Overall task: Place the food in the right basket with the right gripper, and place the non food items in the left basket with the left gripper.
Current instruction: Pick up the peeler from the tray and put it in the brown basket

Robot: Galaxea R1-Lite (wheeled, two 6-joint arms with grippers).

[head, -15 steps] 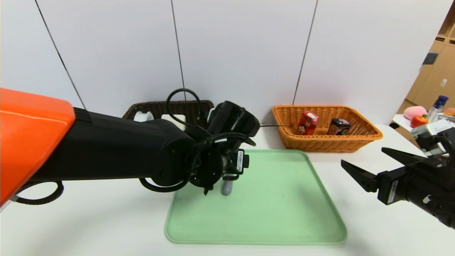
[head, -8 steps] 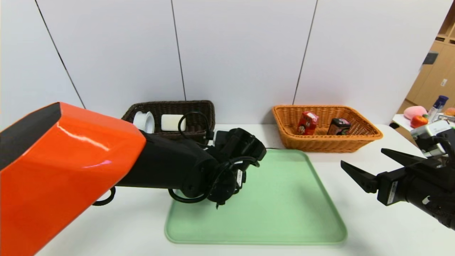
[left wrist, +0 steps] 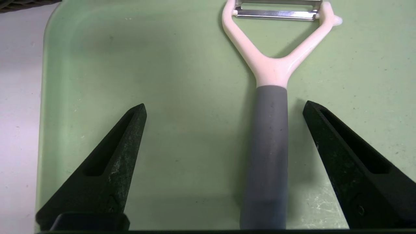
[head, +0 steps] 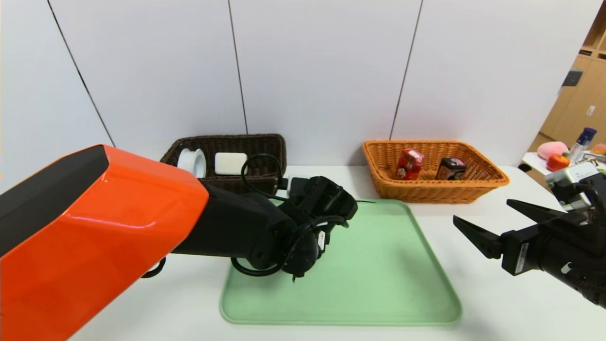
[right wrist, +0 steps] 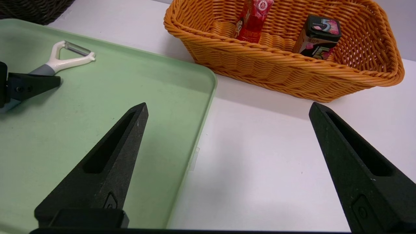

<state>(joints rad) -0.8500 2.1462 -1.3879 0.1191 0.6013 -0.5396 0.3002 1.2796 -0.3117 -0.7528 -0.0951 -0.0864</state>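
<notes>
The white peeler with a grey handle [left wrist: 269,146] lies flat on the green tray [head: 378,284]. My left gripper [left wrist: 225,107] is open and low over the tray, with the handle between its fingers, nearer one finger and untouched. My left arm [head: 265,232] hides the peeler in the head view. The left basket [head: 265,142] holds the white disc case [head: 191,161] and the white block [head: 230,162]. The pen is out of view. The right basket [head: 473,189] holds the red carton [head: 409,164] and the black carton [head: 450,168]. My right gripper [head: 483,211] is open and empty, right of the tray.
The right wrist view shows the peeler [right wrist: 61,63] on the tray with a left finger [right wrist: 32,86] beside it, and the orange basket [right wrist: 292,81] beyond. A side table at the far right carries toys and a bottle [head: 584,139].
My left arm has come down from above the tray to just over it, and now covers the peeler handle in the head view. The right arm has not moved.
</notes>
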